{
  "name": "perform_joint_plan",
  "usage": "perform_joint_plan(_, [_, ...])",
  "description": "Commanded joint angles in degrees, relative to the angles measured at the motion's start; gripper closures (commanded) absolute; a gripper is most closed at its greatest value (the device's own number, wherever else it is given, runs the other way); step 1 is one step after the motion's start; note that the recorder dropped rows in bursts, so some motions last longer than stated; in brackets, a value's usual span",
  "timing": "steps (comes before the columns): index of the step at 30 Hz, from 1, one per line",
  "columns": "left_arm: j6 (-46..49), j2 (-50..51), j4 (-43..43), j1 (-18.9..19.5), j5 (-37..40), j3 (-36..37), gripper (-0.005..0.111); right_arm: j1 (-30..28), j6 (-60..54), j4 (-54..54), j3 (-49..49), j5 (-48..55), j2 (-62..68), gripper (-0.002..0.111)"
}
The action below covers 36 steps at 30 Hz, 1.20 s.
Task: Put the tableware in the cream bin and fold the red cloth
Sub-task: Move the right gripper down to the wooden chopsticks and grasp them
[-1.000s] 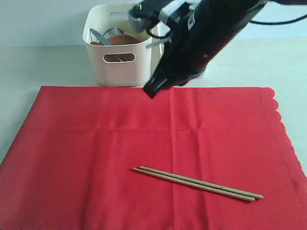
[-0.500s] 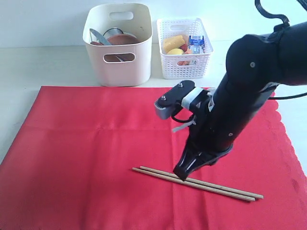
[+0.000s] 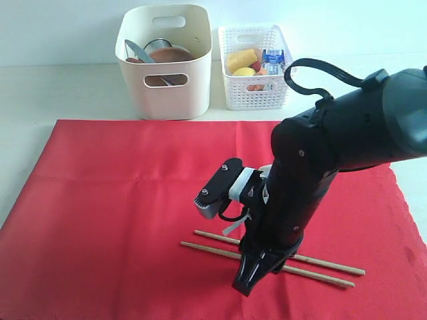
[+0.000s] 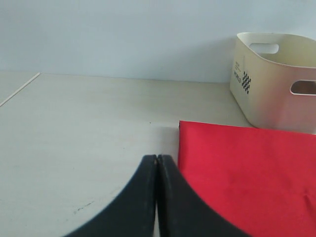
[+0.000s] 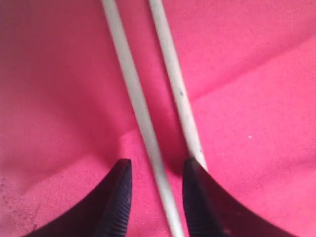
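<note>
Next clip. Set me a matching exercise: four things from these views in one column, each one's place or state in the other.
1. chopsticks
2. cream bin
3. white basket
4. left pincer

a. shut
b. holds food pieces
c. lying on the red cloth
d. holds a brown plate

Pairs: 1-c, 2-d, 3-b, 4-a

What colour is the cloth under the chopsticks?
The cloth is bright red; the exterior view shows it best.
</note>
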Motion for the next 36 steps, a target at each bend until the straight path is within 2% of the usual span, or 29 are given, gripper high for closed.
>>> perform_joint_plan(1, [-0.2, -0.3, -0.3, -0.4, 0.0, 0.0, 0.104, 0.0, 1.7, -3.0, 0.3, -1.2, 2.1, 0.072])
perform_joint_plan(10, [-0.2, -0.3, -0.3, -0.4, 0.0, 0.0, 0.104, 0.0, 1.7, -2.5, 0.3, -0.1, -2.1, 0.072])
perform_joint_plan(16, [-0.2, -0.3, -0.3, -0.4, 0.0, 0.0, 0.104, 0.0, 4.8, -3.0, 0.3, -3.6, -5.9, 0.071])
perform_joint_plan(24, [-0.2, -0.3, -0.3, -0.4, 0.0, 0.0, 0.104, 0.0, 8.1, -5.5, 0.3, -4.7, -2.1, 0.038])
perform_joint_plan(26, [-0.2, -0.3, -0.3, -0.4, 0.0, 0.0, 0.104, 0.0, 8.4, -7.7, 0.3, -5.3, -0.8, 0.035])
perform_joint_plan(29, [-0.2, -0.3, -0.3, -0.4, 0.0, 0.0, 0.104, 0.0, 9.6, -9.5, 0.3, -5.5, 1.3, 0.035])
perform_joint_plan(32, [-0.2, -0.3, -0.3, -0.4, 0.0, 0.0, 0.104, 0.0, 9.6, -9.5, 0.3, -5.4, 2.1, 0.041])
perform_joint_plan(36, [-0.2, -0.3, -0.3, -0.4, 0.0, 0.0, 0.104, 0.0, 9.6, -9.5, 0.3, -5.4, 1.8, 0.065])
